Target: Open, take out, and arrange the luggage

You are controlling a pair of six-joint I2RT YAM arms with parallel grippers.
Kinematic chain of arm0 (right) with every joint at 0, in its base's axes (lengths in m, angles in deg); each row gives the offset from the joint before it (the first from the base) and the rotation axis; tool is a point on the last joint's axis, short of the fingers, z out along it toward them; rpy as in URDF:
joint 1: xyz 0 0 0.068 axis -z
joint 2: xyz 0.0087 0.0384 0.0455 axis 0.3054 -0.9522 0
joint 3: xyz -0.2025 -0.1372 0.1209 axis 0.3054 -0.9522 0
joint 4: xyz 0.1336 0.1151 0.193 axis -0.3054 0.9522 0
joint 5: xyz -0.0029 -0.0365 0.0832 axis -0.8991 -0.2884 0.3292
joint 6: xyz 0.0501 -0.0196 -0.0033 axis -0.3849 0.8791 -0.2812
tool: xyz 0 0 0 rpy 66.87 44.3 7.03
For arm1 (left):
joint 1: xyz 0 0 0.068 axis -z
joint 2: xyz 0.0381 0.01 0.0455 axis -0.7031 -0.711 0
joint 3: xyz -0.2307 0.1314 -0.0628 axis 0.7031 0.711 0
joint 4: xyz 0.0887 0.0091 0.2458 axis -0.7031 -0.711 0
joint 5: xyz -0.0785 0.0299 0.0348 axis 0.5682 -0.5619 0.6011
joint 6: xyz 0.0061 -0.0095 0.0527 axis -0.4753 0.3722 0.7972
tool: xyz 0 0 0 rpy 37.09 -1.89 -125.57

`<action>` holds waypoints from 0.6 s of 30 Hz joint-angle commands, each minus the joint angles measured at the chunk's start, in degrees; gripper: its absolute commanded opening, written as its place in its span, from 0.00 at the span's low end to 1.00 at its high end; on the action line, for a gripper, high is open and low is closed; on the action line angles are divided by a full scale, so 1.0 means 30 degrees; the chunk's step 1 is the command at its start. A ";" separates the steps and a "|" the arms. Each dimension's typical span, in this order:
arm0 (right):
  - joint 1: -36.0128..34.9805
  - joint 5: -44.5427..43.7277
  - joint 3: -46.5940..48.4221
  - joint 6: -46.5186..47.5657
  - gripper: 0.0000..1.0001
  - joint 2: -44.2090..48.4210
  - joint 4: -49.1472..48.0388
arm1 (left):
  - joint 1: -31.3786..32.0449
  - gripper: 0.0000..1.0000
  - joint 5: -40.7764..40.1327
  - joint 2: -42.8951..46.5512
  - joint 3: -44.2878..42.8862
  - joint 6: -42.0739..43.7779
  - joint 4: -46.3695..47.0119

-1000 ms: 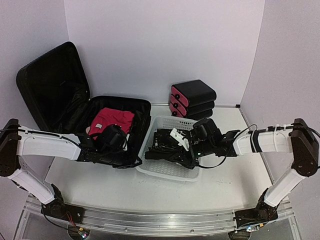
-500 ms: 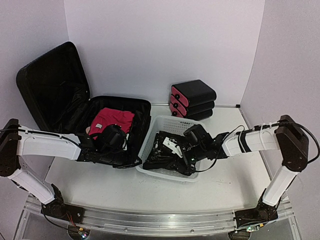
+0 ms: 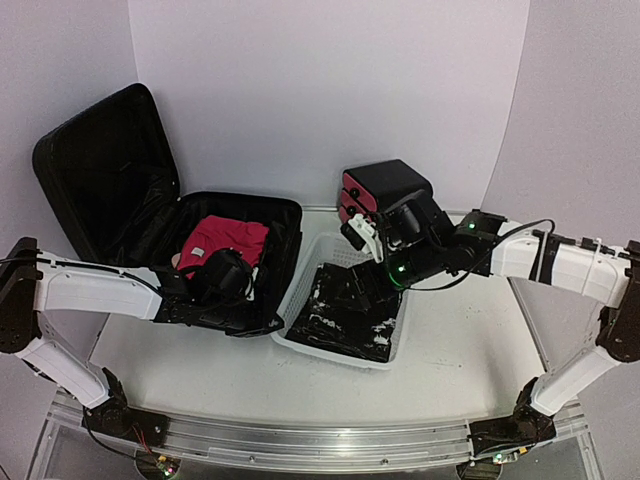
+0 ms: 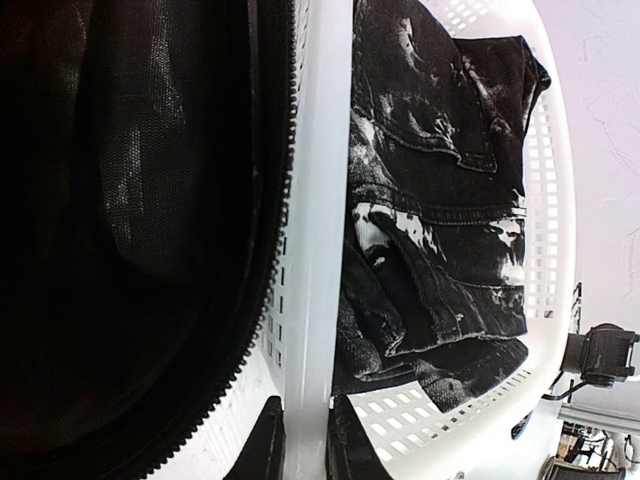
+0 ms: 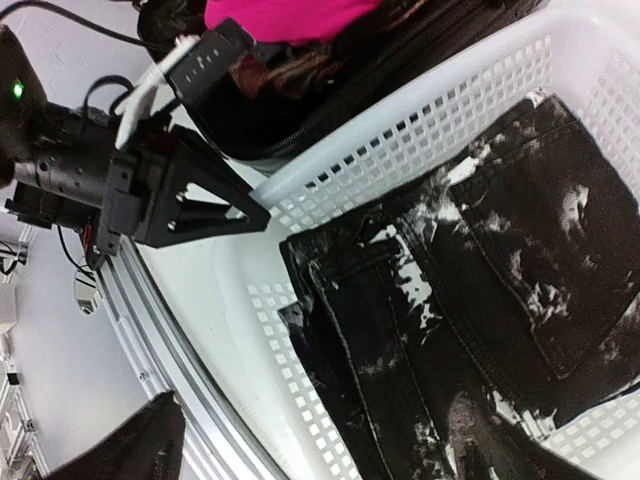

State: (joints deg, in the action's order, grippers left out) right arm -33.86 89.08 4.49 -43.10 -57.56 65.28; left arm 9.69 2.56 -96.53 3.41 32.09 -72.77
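**Left arm.** It reaches low and nearly flat from its base across the near rim of the luggage (image 3: 100, 170). The left gripper (image 4: 305, 435) sits at the near-left corner of the white basket (image 3: 335, 357). In the wrist view, two dark fingers (image 4: 268, 445) stand close together with the basket's white wall running between them. This looks like a pinch on that wall, though only the finger ends show at the frame edge.

**Right arm.** The elbow is out to the right and the forearm is raised. The right gripper (image 3: 368, 243) hangs above the far end of the basket. Its jaws are spread wide with nothing in them.

**Poorly seen.**
- From above, the left fingers show just beyond the wrist.
- The right wrist view catches both of its own fingertips (image 5: 125, 450) only as blurs, at the lower left and lower right.
- A stack of black boxes with pink fronts (image 3: 385, 185) sits directly behind the right jaws, and the lower boxes are partly covered.
- The luggage lining is too dark to read.

**Containers.**
- The luggage is open, with its lid propped upright at the back left. Its base shell lies flat just left of the left jaws, against the side of the basket.
- A red garment (image 3: 225, 240) lies in the base, its near edge covered by the left wrist.
- The basket is directly below the right jaws. It holds folded black jeans with white splashes (image 3: 345, 315), which cover most of its floor.
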 commanded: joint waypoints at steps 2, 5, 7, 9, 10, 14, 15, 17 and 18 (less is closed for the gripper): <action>0.0044 0.0928 0.1324 -0.4527 0.62 -0.2192 -0.0297 | 0.0158 0.08 0.0270 0.0054 -0.0767 0.1361 0.0098; 0.0045 0.1123 0.0908 -0.5317 0.34 -0.4079 -0.1249 | 0.0158 0.08 0.0391 -0.0039 -0.0894 0.1329 0.0097; 0.0044 0.1303 0.0428 -0.5391 0.14 -0.5215 -0.1897 | 0.0158 0.08 0.0447 -0.0018 -0.0941 0.1326 0.0097; 0.0044 0.2173 0.0164 -0.5305 0.05 -0.6514 -0.2371 | 0.0159 0.08 0.0481 0.0017 -0.0956 0.1366 0.0097; 0.0048 0.2075 -0.0128 -0.5147 0.05 -0.7076 -0.2850 | 0.0162 0.08 0.0484 0.0044 -0.0931 0.1361 0.0097; 0.0081 0.1021 0.0477 -0.3601 0.06 -0.8947 -0.2568 | 0.0173 0.08 0.0505 -0.0081 -0.0972 0.1326 0.0097; 0.0075 0.0866 0.0666 -0.3381 0.07 -0.8655 -0.2449 | 0.0164 0.08 0.0538 -0.0097 -0.0962 0.1341 0.0108; 0.0076 0.0421 0.0957 -0.3251 0.10 -0.7508 -0.2305 | 0.0162 0.08 0.0575 -0.0086 -0.0904 0.1305 0.0112; 0.0081 0.0175 0.1238 -0.3176 0.14 -0.6926 -0.1820 | 0.0184 0.08 0.0572 -0.0035 -0.0862 0.1295 0.0101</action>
State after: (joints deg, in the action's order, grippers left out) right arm -33.42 93.60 5.21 -55.27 -82.98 58.33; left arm 9.69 3.63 -96.61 3.32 32.16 -72.84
